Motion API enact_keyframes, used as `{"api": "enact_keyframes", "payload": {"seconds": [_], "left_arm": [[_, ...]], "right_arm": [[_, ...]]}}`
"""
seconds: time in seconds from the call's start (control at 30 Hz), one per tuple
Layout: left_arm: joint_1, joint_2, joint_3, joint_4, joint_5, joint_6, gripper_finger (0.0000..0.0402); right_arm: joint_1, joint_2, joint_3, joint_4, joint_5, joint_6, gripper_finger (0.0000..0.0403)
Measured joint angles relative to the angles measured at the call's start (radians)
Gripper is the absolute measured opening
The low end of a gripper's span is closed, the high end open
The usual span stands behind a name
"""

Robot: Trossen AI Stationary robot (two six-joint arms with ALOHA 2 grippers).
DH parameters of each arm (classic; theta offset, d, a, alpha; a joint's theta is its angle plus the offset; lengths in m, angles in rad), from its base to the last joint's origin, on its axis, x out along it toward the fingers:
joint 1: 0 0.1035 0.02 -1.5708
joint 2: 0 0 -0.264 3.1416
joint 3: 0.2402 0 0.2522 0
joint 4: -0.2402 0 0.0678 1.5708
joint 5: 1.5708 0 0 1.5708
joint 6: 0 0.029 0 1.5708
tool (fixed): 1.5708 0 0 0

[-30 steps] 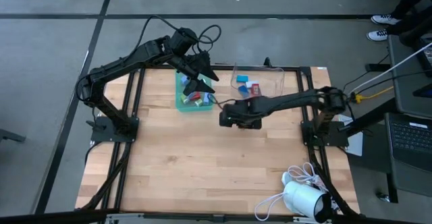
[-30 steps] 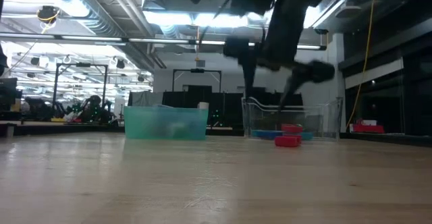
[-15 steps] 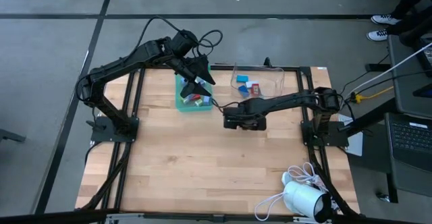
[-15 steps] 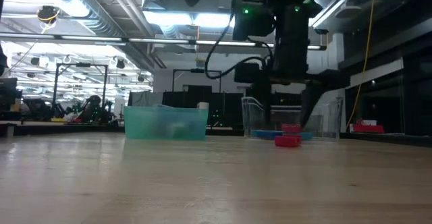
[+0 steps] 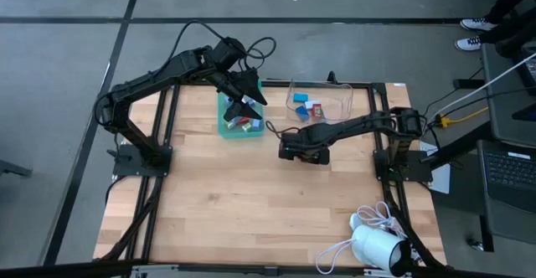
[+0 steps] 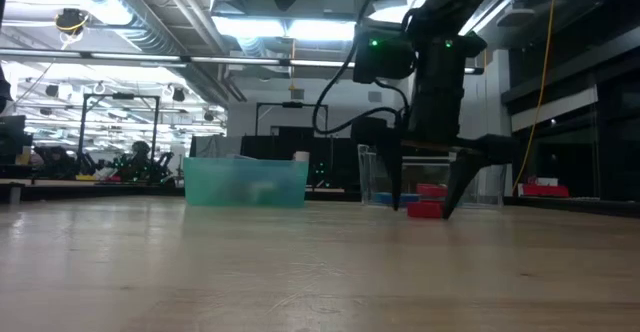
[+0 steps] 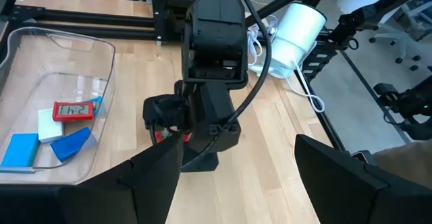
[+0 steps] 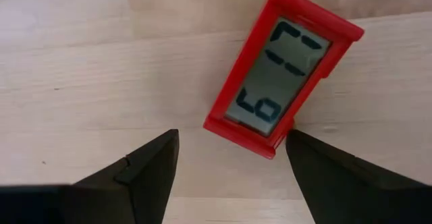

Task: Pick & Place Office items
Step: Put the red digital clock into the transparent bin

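A small red piece with a grey number display (image 8: pixel 280 72) lies flat on the wooden table, in front of the clear bin (image 5: pixel 322 90). My right gripper (image 6: pixel 425 204) points down over it, open; one finger stands on each side of the piece (image 6: pixel 427 209), tips close to the table. The right gripper also shows in the high view (image 5: pixel 303 151). My left gripper (image 5: pixel 244 104) hovers open above the teal tray (image 5: pixel 223 129), which holds several coloured pieces (image 5: pixel 243 125). The bin holds red, white and blue pieces (image 7: pixel 61 126).
The teal tray (image 6: pixel 245 182) and the clear bin (image 6: pixel 480 177) stand side by side near the table's far edge. A white camera with its cable (image 5: pixel 373 244) sits at the near right corner. Bare wood spans the middle and near left of the table (image 5: pixel 209 203).
My right gripper has come down from well above the table until its fingertips are beside the red piece, shifting slightly toward the right and near edges. Its fingers have turned from a slanted stance to stand upright on both sides of the piece. The red piece has stayed in place.
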Motion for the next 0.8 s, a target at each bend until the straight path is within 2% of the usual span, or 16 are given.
{"api": "enact_keyframes", "payload": {"seconds": [0.23, 0.6, 0.8], "left_arm": [[0.0, 0.0, 0.0, 0.0, 0.0, -0.002, 0.0278], [0.0, 0.0, 0.0, 0.0, 0.0, -0.003, 0.0278], [0.0, 0.0, 0.0, -0.009, 0.0, -0.003, 0.0278]], "right_arm": [[-0.035, 0.001, 0.0, 0.002, 0.0, -0.016, 0.0278], [-0.095, 0.003, 0.0, -0.015, 0.076, -0.065, 0.0278], [-0.111, 0.003, 0.0, -0.024, 0.076, -0.088, 0.0259]]}}
